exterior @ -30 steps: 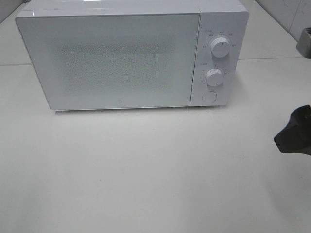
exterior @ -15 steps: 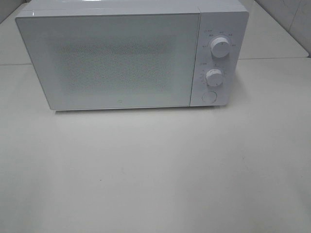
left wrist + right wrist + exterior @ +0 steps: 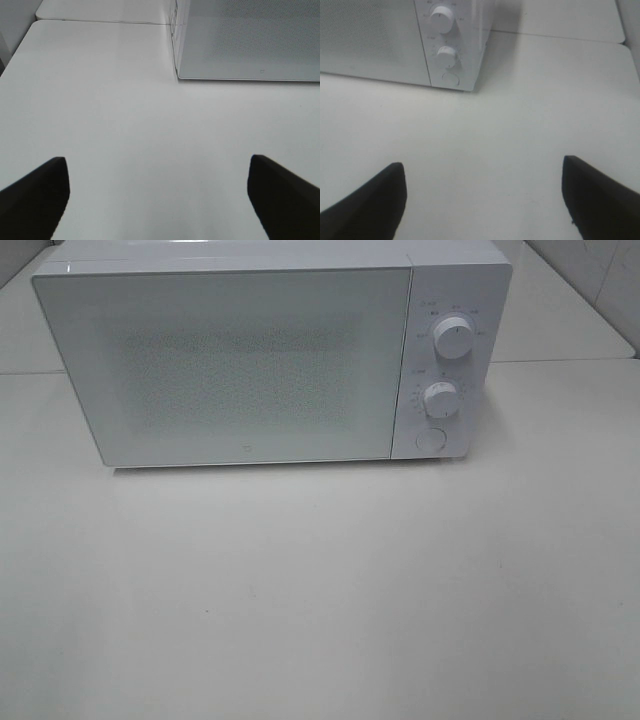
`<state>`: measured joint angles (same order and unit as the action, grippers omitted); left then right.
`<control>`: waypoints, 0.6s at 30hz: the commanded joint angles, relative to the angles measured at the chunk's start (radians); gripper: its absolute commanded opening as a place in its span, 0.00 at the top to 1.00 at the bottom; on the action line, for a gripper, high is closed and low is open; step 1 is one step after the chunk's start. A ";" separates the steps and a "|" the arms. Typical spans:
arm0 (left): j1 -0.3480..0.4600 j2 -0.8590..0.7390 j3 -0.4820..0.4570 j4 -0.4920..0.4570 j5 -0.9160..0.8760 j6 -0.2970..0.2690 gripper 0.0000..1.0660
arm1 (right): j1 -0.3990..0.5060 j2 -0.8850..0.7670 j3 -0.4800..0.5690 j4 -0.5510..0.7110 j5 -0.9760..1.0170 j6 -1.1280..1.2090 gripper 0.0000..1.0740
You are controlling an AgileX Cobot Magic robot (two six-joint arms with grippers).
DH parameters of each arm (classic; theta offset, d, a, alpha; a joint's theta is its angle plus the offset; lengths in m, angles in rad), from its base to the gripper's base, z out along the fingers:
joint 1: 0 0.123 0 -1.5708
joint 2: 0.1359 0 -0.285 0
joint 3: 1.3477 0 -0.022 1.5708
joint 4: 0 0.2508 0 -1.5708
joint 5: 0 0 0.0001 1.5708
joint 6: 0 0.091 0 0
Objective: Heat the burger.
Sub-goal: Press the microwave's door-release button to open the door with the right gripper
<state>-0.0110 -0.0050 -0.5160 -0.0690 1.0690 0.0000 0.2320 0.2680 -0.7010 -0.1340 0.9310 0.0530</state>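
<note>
No burger to be seen in any view; possibly shut away behind the door (image 3: pixel 240 365) of the microwave (image 3: pixel 450 270), but impossible to confirm through that pale, speckled panel; closed flush, no gap along its edge. Beside it on the control strip, an upper knob (image 3: pixel 454 338), a lower knob (image 3: pixel 440 397) and a round button (image 3: pixel 431 439); nothing touching any of them. In front, only bare table (image 3: pixel 320 590).

Gone from the high view since a second ago: the dark right gripper, then poking in at the right edge, already absent half a second back and absent now. Visible from its own wrist camera instead: right gripper (image 3: pixel 482 165) over the table, well apart from the control strip, jaws spread wide, nothing between them. Likewise the left gripper (image 3: pixel 157 165): jaws wide, empty, hanging over the table short of the microwave's left end.

Reads as a retreat, not an approach; probably loading and dial work finished and heating under way; equally possible, not yet begun, with the burger off-camera; no deciding between the two from here.
</note>
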 commanded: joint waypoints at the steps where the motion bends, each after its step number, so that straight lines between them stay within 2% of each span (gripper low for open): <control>1: 0.002 -0.006 0.000 0.001 0.000 0.000 0.17 | -0.058 -0.090 -0.004 0.017 0.016 0.007 0.30; 7: 0.002 -0.006 0.000 0.001 0.000 0.000 0.17 | -0.110 -0.176 -0.004 0.019 0.031 0.007 0.30; 13: 0.002 -0.006 0.000 0.001 0.000 0.000 0.17 | -0.118 -0.235 -0.003 0.016 0.028 0.007 0.30; 18: 0.002 -0.006 0.000 0.001 0.000 0.000 0.17 | -0.135 -0.289 0.044 0.016 0.028 0.007 0.30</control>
<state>-0.0110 -0.0050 -0.5160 -0.0690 1.0690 0.0000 0.1080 0.0030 -0.6730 -0.1140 0.9650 0.0540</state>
